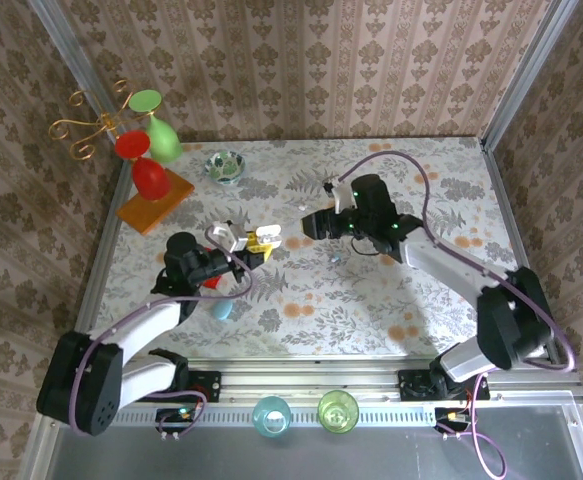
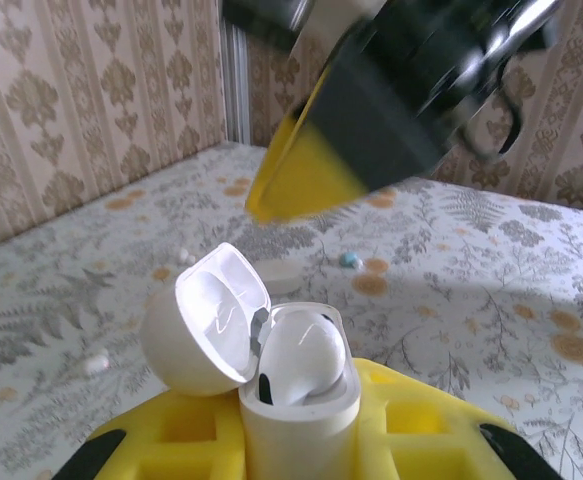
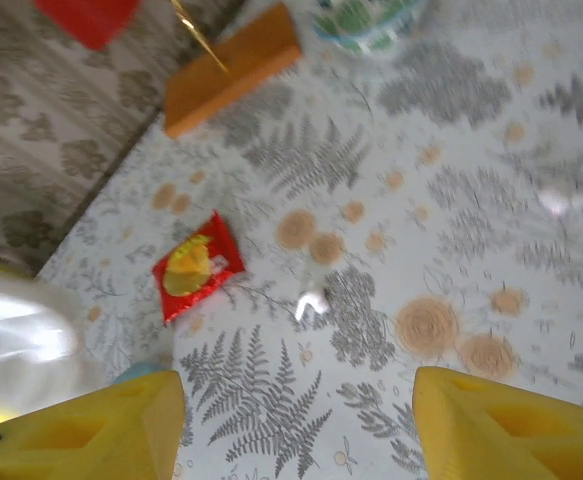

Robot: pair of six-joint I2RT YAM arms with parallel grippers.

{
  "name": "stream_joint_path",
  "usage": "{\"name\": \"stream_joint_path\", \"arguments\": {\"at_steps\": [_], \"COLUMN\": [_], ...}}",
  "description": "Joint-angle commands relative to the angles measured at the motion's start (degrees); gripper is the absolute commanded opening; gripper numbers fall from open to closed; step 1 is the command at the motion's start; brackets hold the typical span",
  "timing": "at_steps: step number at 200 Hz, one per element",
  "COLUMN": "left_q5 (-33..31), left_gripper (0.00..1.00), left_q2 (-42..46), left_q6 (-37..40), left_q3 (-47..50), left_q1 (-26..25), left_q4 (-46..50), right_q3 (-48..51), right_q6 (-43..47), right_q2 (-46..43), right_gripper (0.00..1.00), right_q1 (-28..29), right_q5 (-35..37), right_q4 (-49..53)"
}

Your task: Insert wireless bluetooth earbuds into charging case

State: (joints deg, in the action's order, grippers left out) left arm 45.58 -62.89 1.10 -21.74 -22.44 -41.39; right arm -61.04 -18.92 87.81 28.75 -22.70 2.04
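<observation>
White plastic charging case [image 2: 301,415], lid up, gripped by left tool [image 2: 299,455], one white earbud [image 2: 306,352] seated; right tool [image 3: 296,420] spread, empty; we judge bluish earbud [image 2: 350,260] on bench [image 2: 471,300] pending.

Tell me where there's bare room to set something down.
Free: the cloth near-centre between the arm bases, and the far right corner behind the right arm. Crowded: far left around the orange stand and green bowl, and mid-table, where the left gripper holds the charging case by the right gripper.
</observation>
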Motion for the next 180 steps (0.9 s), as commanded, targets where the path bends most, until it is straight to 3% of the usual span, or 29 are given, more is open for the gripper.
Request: {"name": "stream_joint_path", "arguments": {"at_steps": [1, 45, 110, 180], "left_q5": [-0.51, -1.31, -1.53, -2.17], "left_gripper": [0.0, 0.0, 0.0, 0.0], "left_q2": [4.53, 10.63, 18.68, 21.15], "left_q6": [1.64, 0.31, 0.35, 2.32], "left_q3": [0.2, -0.8, -3.2, -2.37], "left_q1": [0.2, -1.09, -2.39, -2.75], "left_q4": [3.52, 3.77, 8.03, 11.39], "right_q3": [-5.69, -18.52, -36.46, -53.6], "right_q6": [-6.45, -5.4, -0.42, 3.68], "right_q2": [6.55, 20.85, 36.08, 48.63], "right_gripper": [0.62, 0.62, 0.63, 0.59], "right_q1": [0.55, 4.9, 11.76, 16.82], "right_q5": [2.5, 4.11, 16.64, 28.34], "right_q4": [5.59, 13.49, 24.72, 38.16]}}
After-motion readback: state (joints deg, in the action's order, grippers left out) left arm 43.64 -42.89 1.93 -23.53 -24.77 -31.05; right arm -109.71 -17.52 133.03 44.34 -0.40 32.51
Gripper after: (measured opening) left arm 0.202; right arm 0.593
